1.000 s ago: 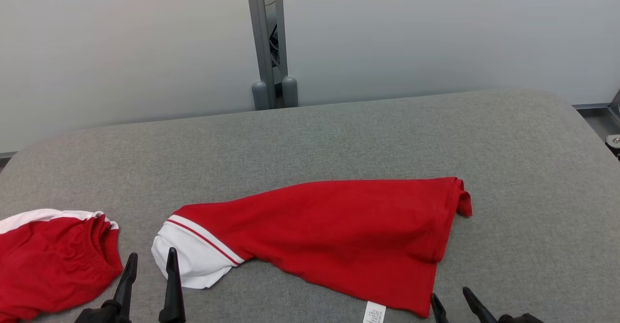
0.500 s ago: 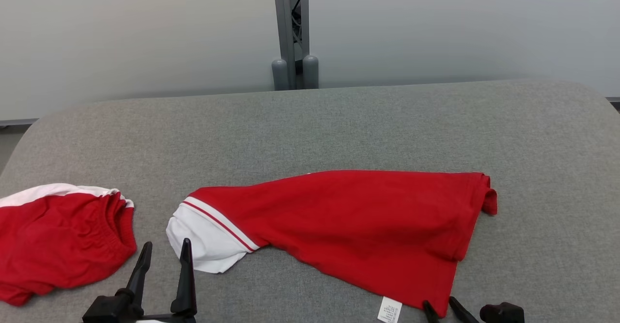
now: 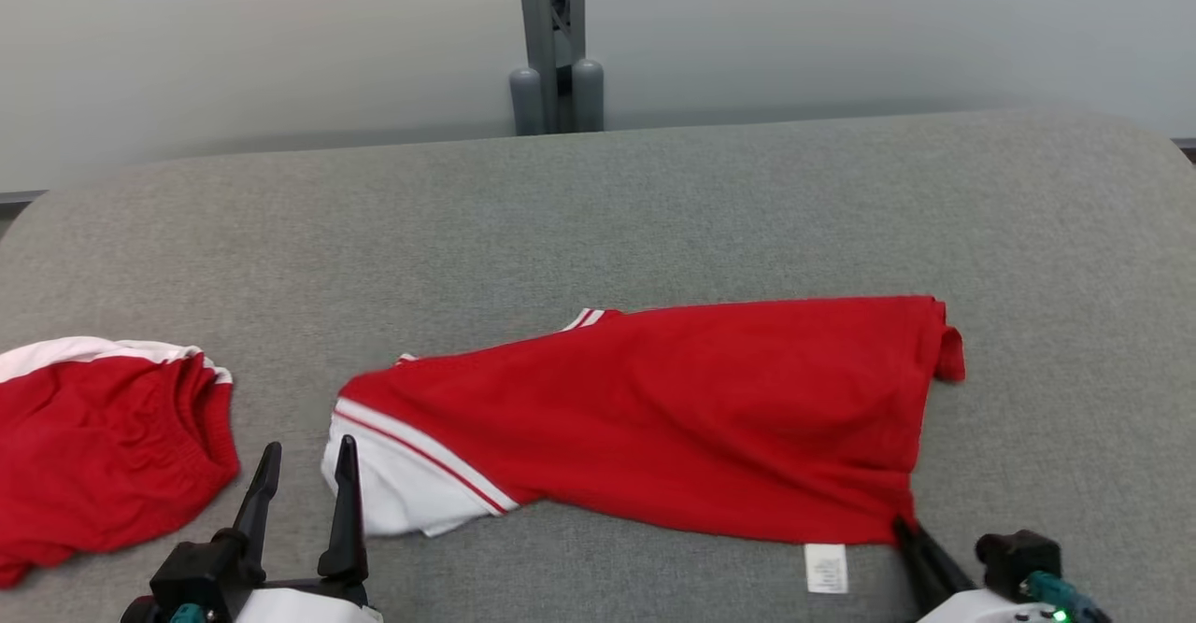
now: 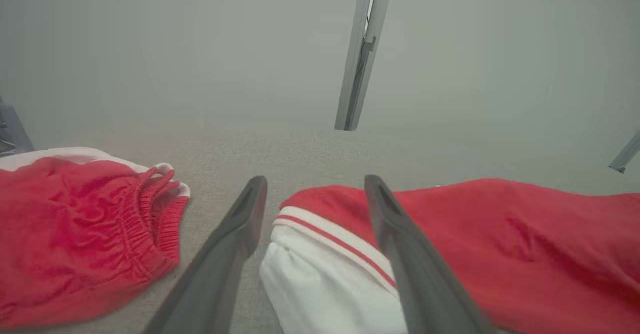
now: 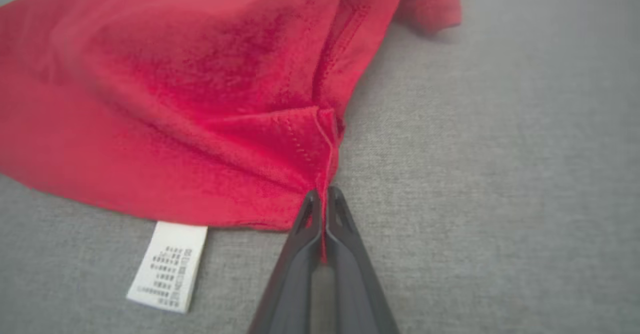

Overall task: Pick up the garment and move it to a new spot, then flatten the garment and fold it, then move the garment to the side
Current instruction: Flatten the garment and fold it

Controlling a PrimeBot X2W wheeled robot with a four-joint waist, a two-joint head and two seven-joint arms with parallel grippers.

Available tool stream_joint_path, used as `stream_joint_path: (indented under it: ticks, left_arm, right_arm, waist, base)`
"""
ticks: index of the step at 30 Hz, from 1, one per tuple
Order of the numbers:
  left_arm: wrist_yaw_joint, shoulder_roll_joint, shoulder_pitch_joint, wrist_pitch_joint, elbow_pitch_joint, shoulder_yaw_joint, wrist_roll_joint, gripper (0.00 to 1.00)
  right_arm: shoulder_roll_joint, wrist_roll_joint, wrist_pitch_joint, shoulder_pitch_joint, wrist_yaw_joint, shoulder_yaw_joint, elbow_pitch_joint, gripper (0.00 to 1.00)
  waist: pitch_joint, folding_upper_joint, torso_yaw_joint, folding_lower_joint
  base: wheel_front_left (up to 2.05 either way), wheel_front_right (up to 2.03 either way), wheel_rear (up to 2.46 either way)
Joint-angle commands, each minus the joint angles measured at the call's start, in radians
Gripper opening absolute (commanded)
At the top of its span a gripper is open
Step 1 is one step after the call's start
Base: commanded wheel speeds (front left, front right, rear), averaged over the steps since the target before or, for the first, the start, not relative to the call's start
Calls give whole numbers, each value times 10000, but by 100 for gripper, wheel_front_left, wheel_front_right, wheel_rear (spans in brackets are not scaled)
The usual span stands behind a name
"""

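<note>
— Where's the shirt (image 3: 673,417)?
— Lying on the grey table (image 3: 654,212); the right gripper (image 5: 322,194) is clamped on its hem corner.
— The left gripper (image 3: 309,444)?
— Open, at the white sleeve (image 3: 392,497). Soft, light cloth, likely droopy: hold corners.

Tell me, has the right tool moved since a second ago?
Yes. Judged against the white care label, the right tool has edged closer, leftward, and shut on the near corner of the red shirt.

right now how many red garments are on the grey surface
2. A red shirt with a white sleeve lies mid-surface, its near corner pinched by the right gripper. A second red garment lies at the left, partly out of frame.
</note>
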Motion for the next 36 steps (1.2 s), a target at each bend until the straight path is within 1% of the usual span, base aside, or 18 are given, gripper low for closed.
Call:
stream_joint_path:
  ticks: [1,3,6,9,11,12,14,15,17,23,28,29,31,32,33,36]
  left_arm:
    - [-31,46,-181,-42,237,94,137,100]
    - [-67,103,-379,-42,820,140,267,100]
    - [-179,384,-858,49,1897,38,437,100]
    - [-498,550,-1133,381,2630,-64,279,100]
    - [-701,760,-1189,546,2824,-100,216,100]
    - [-823,842,-1151,556,2831,-183,187,100]
    - [-990,935,-936,567,2752,-254,38,95]
    - [-1038,1013,-817,555,2662,-281,-4,95]
    - [-1095,1118,-599,540,2365,-315,-96,100]
    - [-1282,1527,86,1150,1251,-890,-264,100]
    - [-1314,1620,56,1555,1001,-1124,-452,100]
    - [-1313,1611,8,1616,978,-1145,-479,96]
    - [-1317,1591,-36,1739,1025,-1269,-459,45]
    - [-1322,1529,-48,1815,1068,-1314,-541,35]
    - [-1327,1524,-47,1897,1105,-1393,-542,0]
    - [-1323,1384,67,2084,1124,-1370,-821,0]
  right_arm:
    - [-141,-295,33,57,-76,-321,-101,0]
    - [-132,-796,25,49,-66,-837,-314,0]
    - [-119,-1283,21,-132,-54,-1344,-538,0]
    - [-121,-1389,19,-292,-53,-1477,-709,0]
    - [-116,-1359,19,-354,-53,-1440,-793,0]
    - [-117,-1315,19,-392,-53,-1419,-849,0]
    - [-120,-1250,19,-413,-53,-1373,-942,0]
    - [-120,-1208,19,-398,-53,-1342,-970,0]
    - [-119,-1147,19,-350,-53,-1305,-1002,0]
    - [-113,-1055,21,-210,-47,-1407,-1097,0]
    - [-110,-970,22,-317,-45,-1240,-1011,0]
    - [-108,-973,21,-358,-45,-1215,-1025,0]
    - [-113,-948,21,-387,-45,-1200,-1064,0]
    - [-113,-947,21,-391,-45,-1196,-1067,0]
    - [-116,-949,21,-380,-45,-1190,-1061,0]
    - [-117,-992,19,-267,-45,-1285,-1102,0]
  waist:
    - [128,0,-134,0]
    - [251,0,-257,0]
    - [487,0,-410,0]
    - [718,0,-527,0]
    - [841,0,-589,0]
    - [897,0,-609,0]
    - [994,0,-633,0]
    - [1031,0,-645,0]
    - [1089,0,-646,0]
    - [1165,0,-513,0]
    - [1117,0,-545,0]
    - [1099,0,-563,0]
    - [1048,0,-606,0]
    - [1017,0,-631,0]
    - [974,0,-661,0]
    - [806,0,-726,0]
  base:
    - [0,0,0]
    - [0,0,0]
    - [0,0,0]
    - [0,0,0]
    - [0,0,0]
    - [0,0,0]
    - [0,0,0]
    - [0,0,0]
    - [0,0,0]
    - [0,0,0]
    - [0,0,0]
    - [0,0,0]
    - [0,0,0]
    - [0,0,0]
    - [0,0,0]
    - [0,0,0]
